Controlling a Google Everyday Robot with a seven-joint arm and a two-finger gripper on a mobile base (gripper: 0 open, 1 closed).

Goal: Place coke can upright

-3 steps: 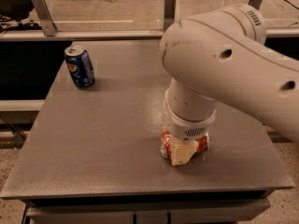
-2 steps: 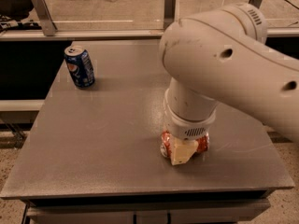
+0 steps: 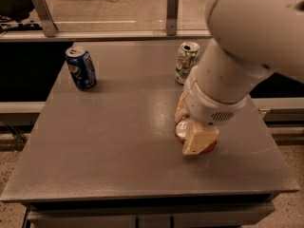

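The coke can (image 3: 208, 149) is on the grey table (image 3: 114, 146) right of the middle. Only a strip of its red side and part of its silver top show under my gripper. My gripper (image 3: 190, 129) comes down from above on the big white arm (image 3: 247, 42). Its cream fingers (image 3: 199, 140) sit on either side of the can and are closed on it. The can rests on or just above the tabletop; the gripper hides whether it is upright or tilted.
A blue can (image 3: 81, 68) stands upright at the back left of the table. A white-and-green can (image 3: 186, 61) stands at the back, just behind my arm. A rail with metal posts (image 3: 172, 12) runs behind the table. The table's front edge is near.
The arm now reaches in from the upper right and no longer hides the white-and-green can. The gripper still holds the coke can at about the same spot.
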